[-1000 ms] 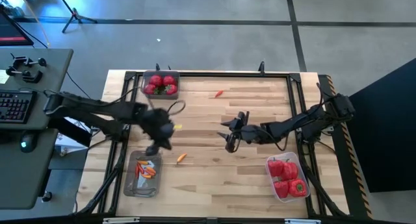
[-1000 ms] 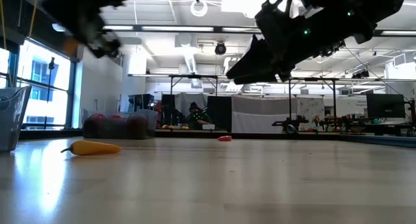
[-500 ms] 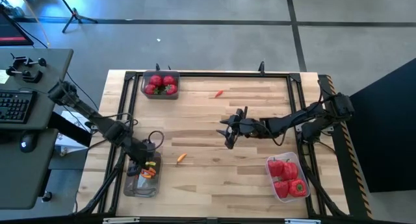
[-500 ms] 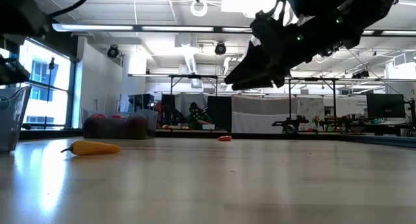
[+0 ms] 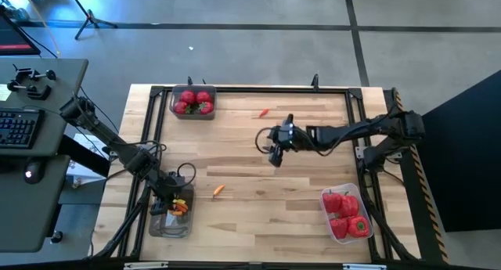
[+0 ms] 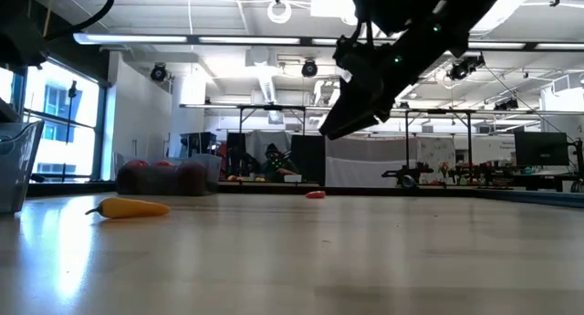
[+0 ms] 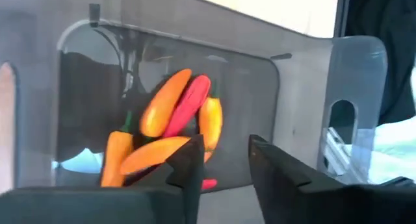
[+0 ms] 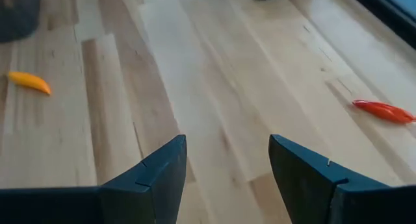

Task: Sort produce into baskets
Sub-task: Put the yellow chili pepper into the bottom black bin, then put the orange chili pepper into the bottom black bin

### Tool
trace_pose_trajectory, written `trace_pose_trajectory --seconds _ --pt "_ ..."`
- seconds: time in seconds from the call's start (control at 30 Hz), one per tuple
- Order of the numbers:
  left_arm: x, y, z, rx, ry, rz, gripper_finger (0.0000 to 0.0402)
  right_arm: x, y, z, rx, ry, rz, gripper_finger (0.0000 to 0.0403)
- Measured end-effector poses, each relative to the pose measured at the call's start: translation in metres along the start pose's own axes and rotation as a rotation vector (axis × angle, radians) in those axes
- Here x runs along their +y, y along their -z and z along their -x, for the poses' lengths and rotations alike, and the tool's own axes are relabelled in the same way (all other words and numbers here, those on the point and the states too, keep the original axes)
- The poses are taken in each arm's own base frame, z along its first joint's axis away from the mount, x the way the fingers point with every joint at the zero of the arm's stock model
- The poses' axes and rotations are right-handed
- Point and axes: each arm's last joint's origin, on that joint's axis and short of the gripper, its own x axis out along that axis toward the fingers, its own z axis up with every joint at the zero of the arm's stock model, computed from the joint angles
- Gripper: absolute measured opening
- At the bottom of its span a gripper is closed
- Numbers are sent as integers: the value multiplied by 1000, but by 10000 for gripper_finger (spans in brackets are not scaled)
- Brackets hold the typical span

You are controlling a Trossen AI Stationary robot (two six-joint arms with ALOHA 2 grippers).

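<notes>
The left gripper (image 5: 174,199) dips at the 7 o'clock basket (image 5: 159,225) over small orange and red pieces (image 7: 175,120), fingers slightly parted, seemingly released. The right gripper (image 5: 274,154) reaches mid-table, jaws apart and empty. One orange piece (image 5: 218,190) lies loose; a red one (image 5: 264,112) sits toward 12.
</notes>
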Motion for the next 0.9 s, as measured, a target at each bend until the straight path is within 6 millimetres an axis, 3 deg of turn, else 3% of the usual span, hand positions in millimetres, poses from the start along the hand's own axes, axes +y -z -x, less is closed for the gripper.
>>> trace_pose_trajectory --seconds 0.13,0.27,0.43,0.57,0.7,0.9 --pt "-4 -1 3 25 32 -4 142 -16 -9 -1 49 5 49 209" --pt "-13 -6 12 5 61 -55 148 -35 -21 0 85 13 100 218" --pt "-11 -11 21 -59 68 -70 100 -58 -28 -2 90 70 160 275" --pt "-5 -17 30 -115 88 -126 47 -82 -28 -18 132 78 222 311" --pt "5 -29 40 -177 137 -147 5 -109 -31 -39 203 44 278 314" --pt "17 -49 53 -319 201 -225 2 -152 -40 -73 327 3 334 299"
